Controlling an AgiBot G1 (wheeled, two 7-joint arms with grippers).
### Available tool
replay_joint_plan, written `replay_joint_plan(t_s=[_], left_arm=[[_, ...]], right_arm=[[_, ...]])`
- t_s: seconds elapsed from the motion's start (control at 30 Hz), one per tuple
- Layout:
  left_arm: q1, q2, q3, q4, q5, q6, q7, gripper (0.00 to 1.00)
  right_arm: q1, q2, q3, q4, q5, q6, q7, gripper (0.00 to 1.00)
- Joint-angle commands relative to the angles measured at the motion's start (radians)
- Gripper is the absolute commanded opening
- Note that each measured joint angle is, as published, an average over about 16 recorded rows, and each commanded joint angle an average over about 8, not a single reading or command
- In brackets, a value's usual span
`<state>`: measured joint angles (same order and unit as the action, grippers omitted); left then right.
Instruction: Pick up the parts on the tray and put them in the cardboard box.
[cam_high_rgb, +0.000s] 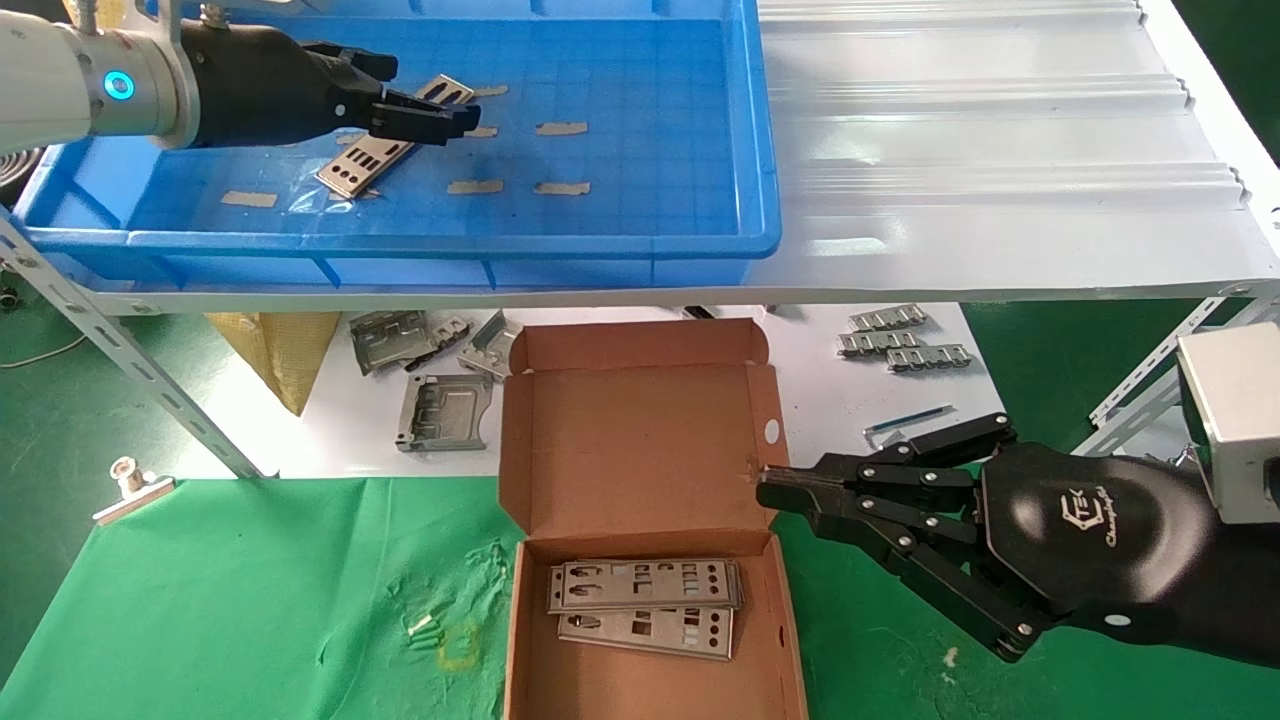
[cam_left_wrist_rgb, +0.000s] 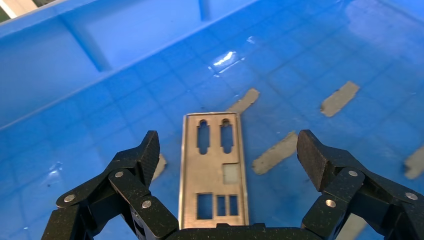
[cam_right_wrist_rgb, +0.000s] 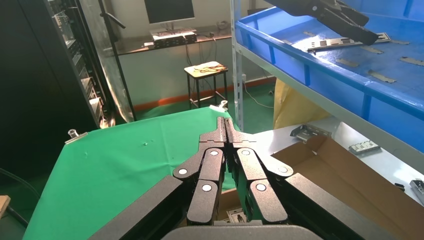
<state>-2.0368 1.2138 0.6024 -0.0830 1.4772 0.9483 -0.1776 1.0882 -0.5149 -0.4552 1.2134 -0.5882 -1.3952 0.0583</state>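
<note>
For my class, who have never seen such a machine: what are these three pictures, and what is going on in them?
A two-armed robot is photographed from its head and from each wrist. The left gripper, fingers open, hovers over a punched metal plate lying in the blue tray; nothing is held. The right gripper, fingers shut and empty, rests beside the open cardboard box, which already holds plates. Grey brackets and ridged strips lie on the white surface below the tray.
</note>
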Motion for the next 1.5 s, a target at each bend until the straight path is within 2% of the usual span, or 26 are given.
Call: replay_joint_plan(t_s=[0.03,0.2,0.23,0.27,1.5], left_arm=[[-0.005,0.005,0.000,0.018,0.000,0.008,0.000,0.79],[-0.002,0.010,-0.002,0.044,-0.003,-0.005,0.001,0.17],[-0.001,0.011,-0.003,0.048,-0.004,-0.006,0.001,0.04],[-0.001,0.012,-0.003,0.051,-0.005,-0.007,0.000,0.00],[-0.019,-0.010,-0.009,0.074,-0.013,0.033,0.021,0.00]], right_arm=[[0.000,0.000,0.000,0.000,0.000,0.000,0.000,0.34],[0.000,0.000,0.000,0.000,0.000,0.000,0.000,0.94],[0.000,0.000,0.000,0.000,0.000,0.000,0.000,1.00],[0.000,0.000,0.000,0.000,0.000,0.000,0.000,1.00],[0.000,0.000,0.000,0.000,0.000,0.000,0.000,1.00]])
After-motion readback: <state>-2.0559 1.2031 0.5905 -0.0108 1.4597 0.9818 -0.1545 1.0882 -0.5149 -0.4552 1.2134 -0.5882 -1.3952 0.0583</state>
